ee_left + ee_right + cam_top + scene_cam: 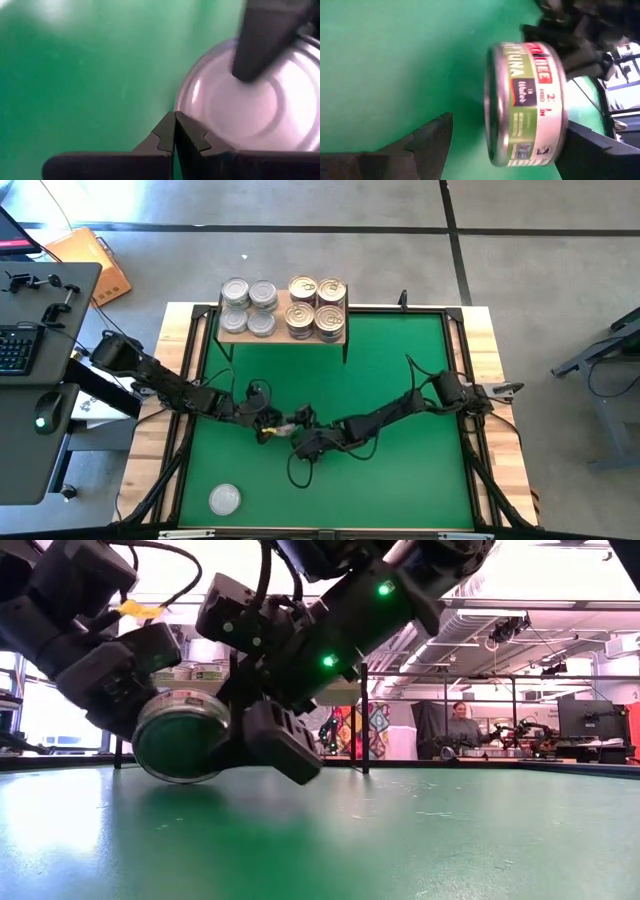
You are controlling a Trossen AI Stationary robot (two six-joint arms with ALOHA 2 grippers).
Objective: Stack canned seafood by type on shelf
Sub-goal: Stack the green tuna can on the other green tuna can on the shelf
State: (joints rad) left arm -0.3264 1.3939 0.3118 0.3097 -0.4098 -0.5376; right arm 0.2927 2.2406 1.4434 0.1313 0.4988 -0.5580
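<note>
A tuna can with a green label hangs tilted over mid-mat. My right gripper is open around it. My left gripper is shut, its tips beside the can's silver face. In the low view the can hangs low between both arms, its lower rim at or just above the mat. The light-wood shelf at the far edge carries silver-lidded cans on its left and gold-lidded cans on its right. One more silver can lies flat near the near-left corner. My right gripper has one finger lying against the can's flat silver face; the other finger stands apart from the opposite face. The can hangs tilted between them. My left gripper has its shut tips at the can's rim; I cannot tell whether they touch.
The green mat is framed by black rails and pale wood. Both arms meet at mid-mat, with cables looping beside them. A desk with keyboard and mouse stands left of the table. A person sits far off in the room behind.
</note>
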